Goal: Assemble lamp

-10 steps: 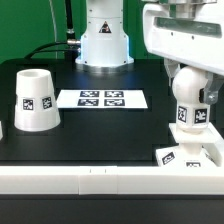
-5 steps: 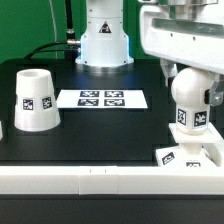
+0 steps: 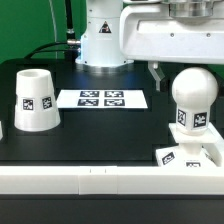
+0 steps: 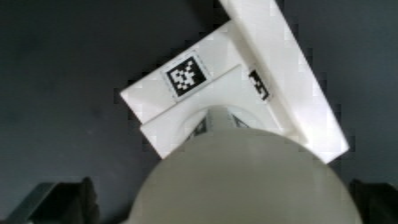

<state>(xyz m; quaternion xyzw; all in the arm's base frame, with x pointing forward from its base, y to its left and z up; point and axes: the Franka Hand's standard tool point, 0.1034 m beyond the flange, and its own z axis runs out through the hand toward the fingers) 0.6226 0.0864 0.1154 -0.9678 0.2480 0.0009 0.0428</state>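
Observation:
The round-headed bulb (image 3: 191,100) stands upright on the flat square base (image 3: 186,155) at the front of the exterior view's right. The tapered shade (image 3: 35,100) stands alone at the exterior view's left. My gripper is open, just above and behind the bulb's head, and one finger (image 3: 157,72) shows beside it. In the wrist view the bulb's head (image 4: 240,180) fills the space between the two dark fingers (image 4: 63,200), with a gap on each side. The gripper (image 4: 217,205) holds nothing. The tagged base (image 4: 199,85) lies below.
The marker board (image 3: 103,99) lies on the black table at the middle back. The robot's white pedestal (image 3: 103,40) stands behind it. A white wall (image 3: 100,182) runs along the table's front edge, close to the base.
My gripper has turned in place. The bulb's head, covered before, now shows whole. The bulb and base have stayed put.

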